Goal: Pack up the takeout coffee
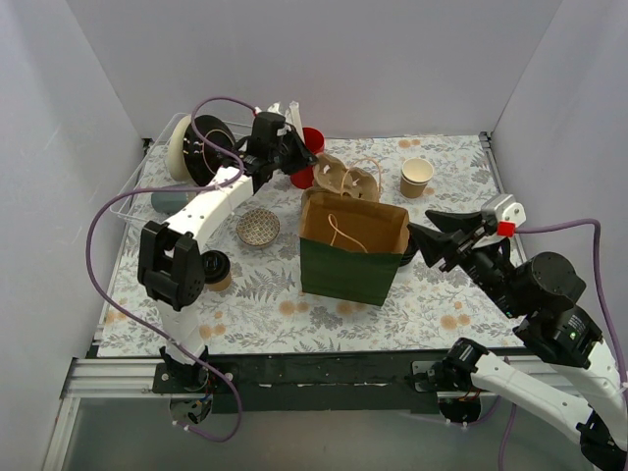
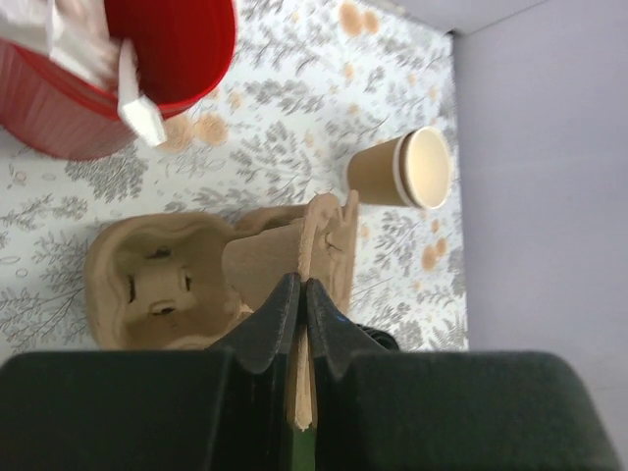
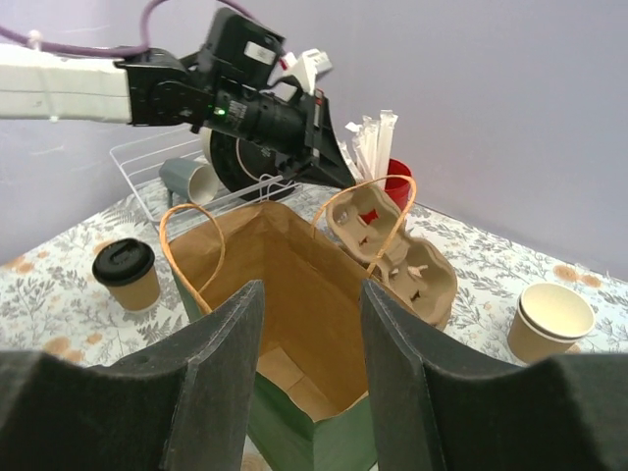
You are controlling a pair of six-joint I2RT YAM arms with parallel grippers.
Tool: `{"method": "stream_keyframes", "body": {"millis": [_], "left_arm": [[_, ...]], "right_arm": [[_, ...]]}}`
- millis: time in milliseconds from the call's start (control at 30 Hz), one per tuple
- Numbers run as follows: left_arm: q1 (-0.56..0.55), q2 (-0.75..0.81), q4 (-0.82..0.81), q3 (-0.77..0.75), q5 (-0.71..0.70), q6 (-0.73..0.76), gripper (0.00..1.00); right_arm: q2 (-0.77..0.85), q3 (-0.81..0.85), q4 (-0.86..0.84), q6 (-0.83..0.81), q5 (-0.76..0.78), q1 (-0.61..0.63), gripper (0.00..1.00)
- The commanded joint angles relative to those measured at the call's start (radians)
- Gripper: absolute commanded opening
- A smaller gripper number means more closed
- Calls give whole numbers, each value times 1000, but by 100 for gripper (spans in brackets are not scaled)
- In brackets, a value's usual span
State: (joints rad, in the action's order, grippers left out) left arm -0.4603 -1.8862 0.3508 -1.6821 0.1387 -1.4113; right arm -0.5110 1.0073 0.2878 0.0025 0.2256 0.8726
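Left gripper (image 2: 301,290) is pinched together on a thin upright wall of the pulp cup carrier (image 2: 157,280), which I see tilted up at the back rim of the paper bag (image 1: 348,270). Right gripper (image 3: 310,294) hangs to the right of the bag with its jaws apart and nothing between them; from its wrist view I look into the brown interior. Outward from there, the takeout coffee (image 1: 214,270) stands upright with its black lid on, on the flowered table (image 1: 442,304) to the left of the bag, beside the left arm's elbow and apart from both grippers. A lidless tan cup (image 1: 416,177) stands behind the bag to the right. A red cup (image 2: 147,59) holding paper-wrapped sticks is just behind the carrier, and a small patterned bowl (image 1: 257,228) lies left of the bag.
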Motion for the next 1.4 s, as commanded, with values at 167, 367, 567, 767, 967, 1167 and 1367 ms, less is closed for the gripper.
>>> {"method": "stream_keyframes", "body": {"millis": [167, 367, 567, 767, 967, 1167, 1367], "left_arm": [[-3, 173, -161, 27, -59, -46, 0], [-3, 187, -219, 45, -71, -29, 0], [-3, 231, -346, 113, -74, -22, 0], [-3, 300, -530, 186, -120, 26, 0], [-3, 348, -591, 206, -91, 89, 0], [-5, 432, -641, 280, -57, 107, 0], [-5, 509, -642, 326, -27, 110, 0]], "right_arm": [[2, 42, -64, 106, 181, 5, 51], [-30, 59, -85, 111, 233, 3, 51], [-164, 128, -133, 112, 336, 5, 51], [-357, 252, -225, 97, 477, 3, 58], [-565, 434, -250, 76, 448, 0, 70], [-757, 695, -69, 171, 255, -102, 81], [-902, 902, 107, 197, 54, -176, 83]]}}
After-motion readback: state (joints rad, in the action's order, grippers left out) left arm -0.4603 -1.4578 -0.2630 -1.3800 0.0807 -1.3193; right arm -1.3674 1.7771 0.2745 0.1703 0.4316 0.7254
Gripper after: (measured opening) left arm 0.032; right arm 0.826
